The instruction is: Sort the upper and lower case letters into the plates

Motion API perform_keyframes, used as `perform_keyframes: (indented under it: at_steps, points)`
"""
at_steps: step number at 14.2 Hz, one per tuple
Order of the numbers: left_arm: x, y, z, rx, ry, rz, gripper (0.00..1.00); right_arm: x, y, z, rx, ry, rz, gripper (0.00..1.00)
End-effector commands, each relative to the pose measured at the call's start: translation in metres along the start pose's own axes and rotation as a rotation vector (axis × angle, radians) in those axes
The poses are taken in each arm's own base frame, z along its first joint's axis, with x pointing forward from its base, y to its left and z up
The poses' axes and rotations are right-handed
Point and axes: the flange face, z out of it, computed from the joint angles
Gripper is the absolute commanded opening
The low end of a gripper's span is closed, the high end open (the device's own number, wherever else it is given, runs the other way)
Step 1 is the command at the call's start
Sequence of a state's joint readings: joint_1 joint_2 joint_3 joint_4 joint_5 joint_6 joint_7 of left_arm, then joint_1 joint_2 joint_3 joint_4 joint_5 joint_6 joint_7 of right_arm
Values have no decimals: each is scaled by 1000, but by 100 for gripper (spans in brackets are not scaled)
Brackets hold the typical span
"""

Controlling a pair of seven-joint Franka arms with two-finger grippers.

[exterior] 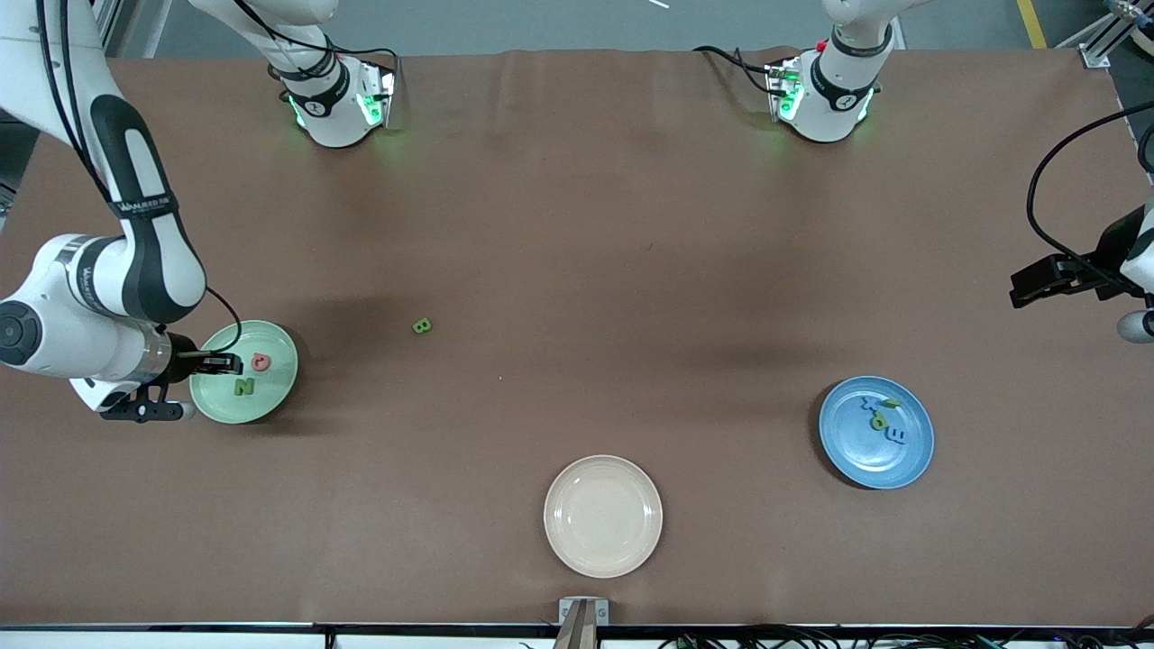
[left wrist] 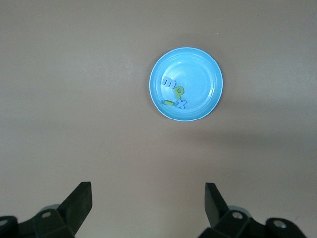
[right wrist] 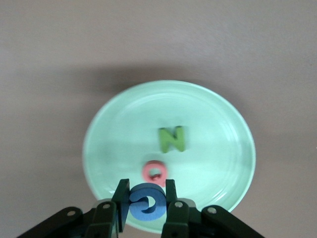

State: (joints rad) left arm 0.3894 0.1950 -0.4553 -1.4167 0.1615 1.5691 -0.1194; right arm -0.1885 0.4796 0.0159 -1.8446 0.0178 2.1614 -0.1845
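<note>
Brown table mostly bare: green B (exterior: 421, 325) lies alone mid-table, a cream plate (exterior: 603, 515) nearest the front camera, the blue plate (exterior: 876, 432) with lowercase letters (left wrist: 175, 92) toward the left arm's end. Right gripper (right wrist: 147, 198) is clamped on a blue G (right wrist: 146, 201) over the mint plate's (exterior: 270, 397) rim, beside the pink letter (right wrist: 155, 172) and green N (right wrist: 172, 139); I'd move inward before release so it can't slip off the rim. Left gripper (left wrist: 147, 206) waits wide open and empty, high over bare table near the blue plate, so there's room.
</note>
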Motion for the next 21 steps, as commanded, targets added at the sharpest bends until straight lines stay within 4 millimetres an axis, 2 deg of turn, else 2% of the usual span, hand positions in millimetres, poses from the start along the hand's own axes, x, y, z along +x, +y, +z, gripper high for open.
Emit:
perform_keyframes:
  at_steps: [1,3,5,7,8,9,10,11,12,13,14,15,18,19,20,21]
  points:
    - [-9,4,-8,-8,0,0,100,-4,25,26,5,-2,-33,13]
    - [-14,12,-14,-6,0,14,100,-10,31,49,9,-14,-22,14]
    - [-21,13,-21,2,-6,13,100,-11,38,62,14,-20,-12,17]
    - [-25,21,-26,6,-8,28,100,-12,39,68,17,-29,-9,20]
    - [-27,22,-26,7,-17,30,100,-13,39,69,18,-33,-8,28]
    - [-29,25,-29,9,-15,34,100,-13,35,67,18,-37,-8,69]
    - [-37,34,-41,10,7,42,100,-13,30,57,17,-42,-9,100]
    - [-41,45,-43,17,13,51,100,-14,22,38,17,-56,-20,100]
    - [-43,41,-37,-10,-4,33,100,-15,2,13,9,-56,-32,100]
    - [-46,36,-35,-71,-20,11,100,-18,-29,-12,-4,-65,-2,100]
    - [-50,36,-30,-78,-33,6,100,-22,-61,-30,-17,-80,46,100]
    - [-58,40,-34,-72,-30,9,100,-26,-103,-43,-36,-92,72,100]
    - [-70,44,-39,-63,-24,20,100,-38,-218,-37,-77,-98,202,100]
    - [-67,43,-36,-63,-25,18,100,-42,-250,-33,-80,-73,225,100]
    - [-66,44,-36,-66,-21,24,100,-48,-278,-28,-81,-48,208,100]
    - [-67,45,-36,-66,-19,30,100,-53,-295,-19,-83,-38,175,100]
